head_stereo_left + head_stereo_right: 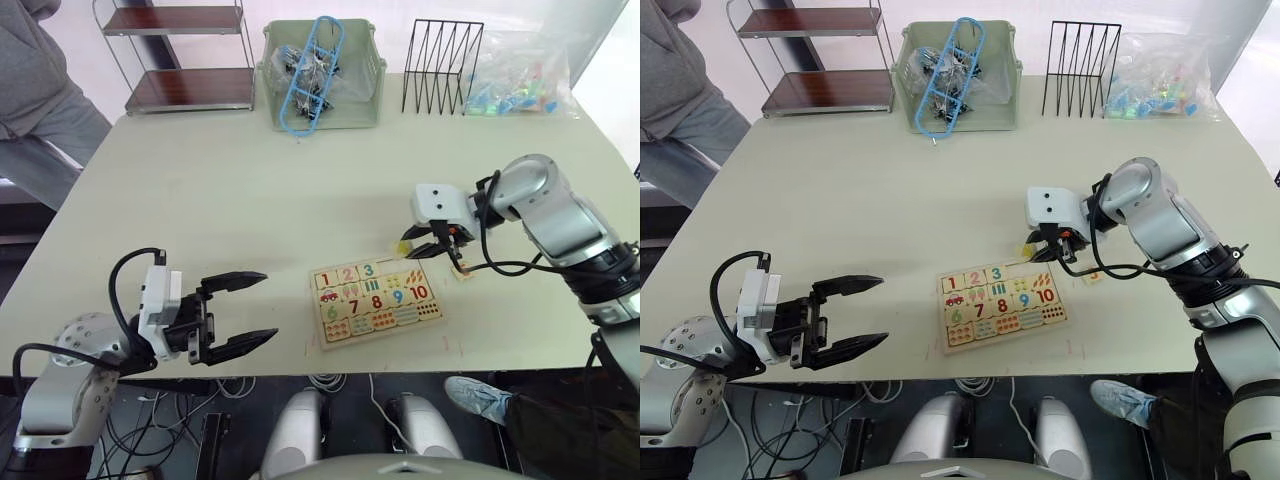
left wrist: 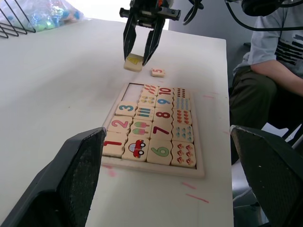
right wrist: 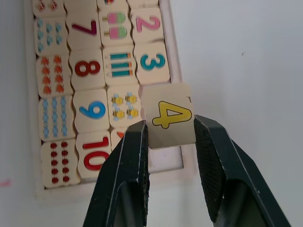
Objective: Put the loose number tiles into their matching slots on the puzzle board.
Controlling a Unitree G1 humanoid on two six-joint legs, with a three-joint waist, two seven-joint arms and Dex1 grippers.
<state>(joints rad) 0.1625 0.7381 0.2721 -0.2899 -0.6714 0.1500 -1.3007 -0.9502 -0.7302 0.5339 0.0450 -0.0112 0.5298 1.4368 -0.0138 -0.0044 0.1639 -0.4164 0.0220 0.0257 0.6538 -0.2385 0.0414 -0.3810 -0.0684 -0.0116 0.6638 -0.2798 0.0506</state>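
My right gripper (image 3: 170, 130) pinches the yellow "4" tile (image 3: 166, 115) by its side edges, just above the puzzle board's (image 3: 173, 71) empty slots. It looks light, stiff and smooth, so it may twist. My left gripper (image 1: 238, 312) hangs wide open, empty.

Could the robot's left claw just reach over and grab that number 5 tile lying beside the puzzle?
Probably not easily. The left claw hangs open on one side of the puzzle board, while the 5 tile lies off the board's opposite end, right by the right claw, which grips the 4 tile.
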